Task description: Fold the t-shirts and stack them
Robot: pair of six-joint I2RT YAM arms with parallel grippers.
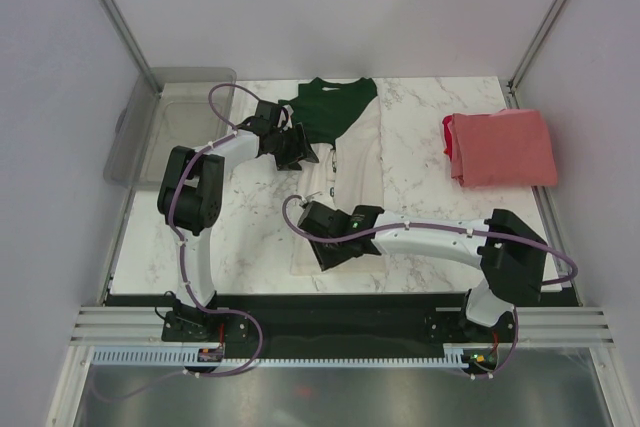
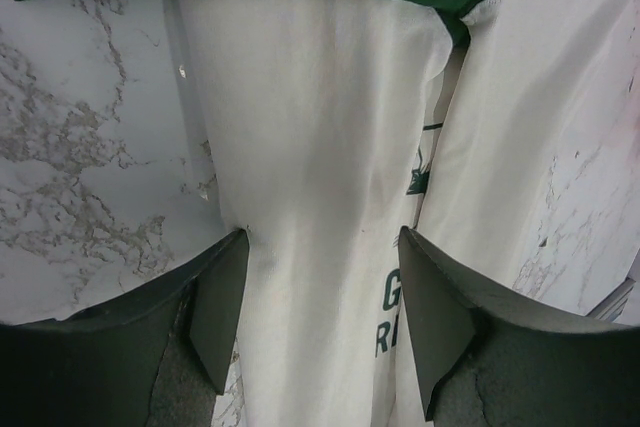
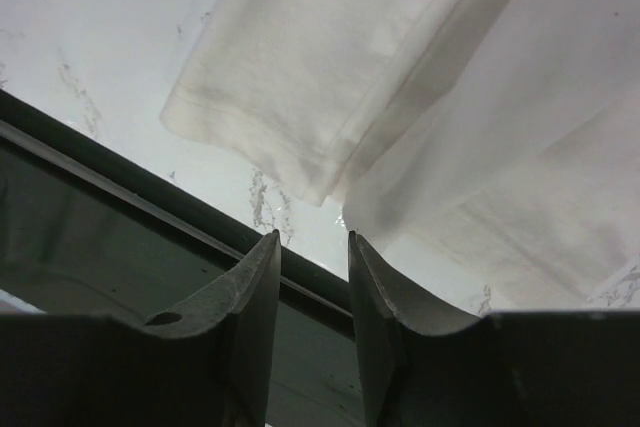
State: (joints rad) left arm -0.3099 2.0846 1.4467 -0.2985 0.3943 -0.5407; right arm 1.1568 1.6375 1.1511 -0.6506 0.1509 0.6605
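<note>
The arms (image 1: 430, 241) are white with black joints (image 1: 190, 192), purple cables (image 1: 222, 86) and dark-grey claw fingers (image 2: 215, 307).

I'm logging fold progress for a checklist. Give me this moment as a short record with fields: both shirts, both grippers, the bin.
cream-white shirt: mid-table, folded lengthwise into a narrow strip, green sleeves at the far end
coral-red shirt: folded, far right, apart from the cream-white shirt
left gripper: fingers open, astride a fold of the cream-white shirt below the green sleeve
right gripper: fingers slightly apart, nothing between them, at the shirt's near hem
grey plastic bin: far-left corner
stack: not yet made
</note>
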